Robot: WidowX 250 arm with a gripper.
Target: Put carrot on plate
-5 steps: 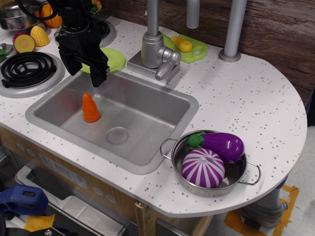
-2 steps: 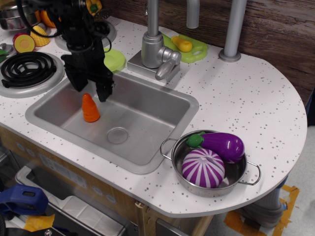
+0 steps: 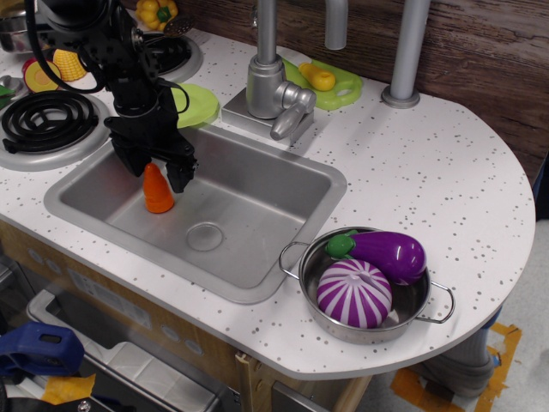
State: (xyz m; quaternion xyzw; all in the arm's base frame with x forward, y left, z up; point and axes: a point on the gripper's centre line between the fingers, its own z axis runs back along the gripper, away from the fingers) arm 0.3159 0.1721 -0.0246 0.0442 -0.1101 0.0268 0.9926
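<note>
The carrot [image 3: 157, 191], a small bright-orange cone, stands upright on the floor of the steel sink [image 3: 257, 193], at its left end. My black gripper [image 3: 158, 174] is lowered over it, open, with one finger on each side of the carrot's tip. I cannot tell whether the fingers touch it. The lime-green plate [image 3: 196, 104] lies on the counter behind the sink's back-left edge, partly hidden by my arm.
A grey faucet [image 3: 273, 86] stands behind the sink. A green board with a yellow toy [image 3: 330, 83] lies right of it. A stove burner [image 3: 47, 116] is at the left, with corn [image 3: 67, 63] behind. A pot [image 3: 364, 283] holding an eggplant and a purple-striped toy sits at front right.
My gripper has come down from above the sink's back-left rim into the sink and now straddles the carrot's tip. The carrot has not moved.
</note>
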